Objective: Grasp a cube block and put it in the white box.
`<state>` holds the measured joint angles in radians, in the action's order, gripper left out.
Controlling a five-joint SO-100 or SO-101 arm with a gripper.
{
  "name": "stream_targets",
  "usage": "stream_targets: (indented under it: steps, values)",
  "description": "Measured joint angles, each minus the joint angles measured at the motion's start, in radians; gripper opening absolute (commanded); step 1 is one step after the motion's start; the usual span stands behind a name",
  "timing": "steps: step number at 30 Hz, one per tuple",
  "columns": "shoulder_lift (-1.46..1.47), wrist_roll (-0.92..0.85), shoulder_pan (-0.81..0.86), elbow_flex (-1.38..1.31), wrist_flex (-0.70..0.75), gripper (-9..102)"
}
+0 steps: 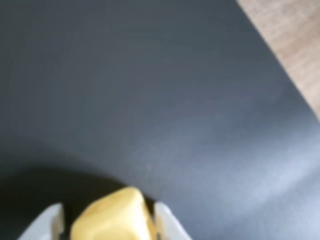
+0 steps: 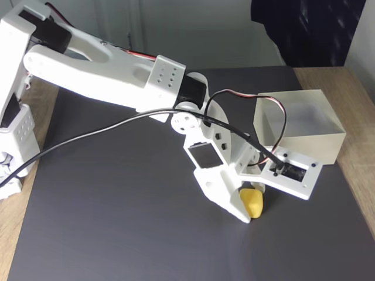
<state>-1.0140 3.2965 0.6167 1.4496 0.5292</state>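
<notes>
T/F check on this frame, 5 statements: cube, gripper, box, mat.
1. The cube block sits between the fingers of the gripper. True; the wrist view shows a white finger on each side of it.
2. The cube block is already inside the white box. False; in the fixed view it is outside the box, nearer the camera, by the mat.
3. The white box holds another cube. False; the part of its inside that shows is bare.
4. The surface under the arm is a dark grey mat on a wooden table. True.
5. The cube is red. False; it is yellow.
</notes>
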Motion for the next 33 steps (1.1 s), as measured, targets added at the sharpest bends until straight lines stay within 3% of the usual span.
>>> stream_targets:
  steps: [15, 33]
  values:
    - [0.006, 0.023, -0.012, -0.008, 0.057, 0]
    - [-0.114, 0.020, -0.080, -0.011, 0.115, 0]
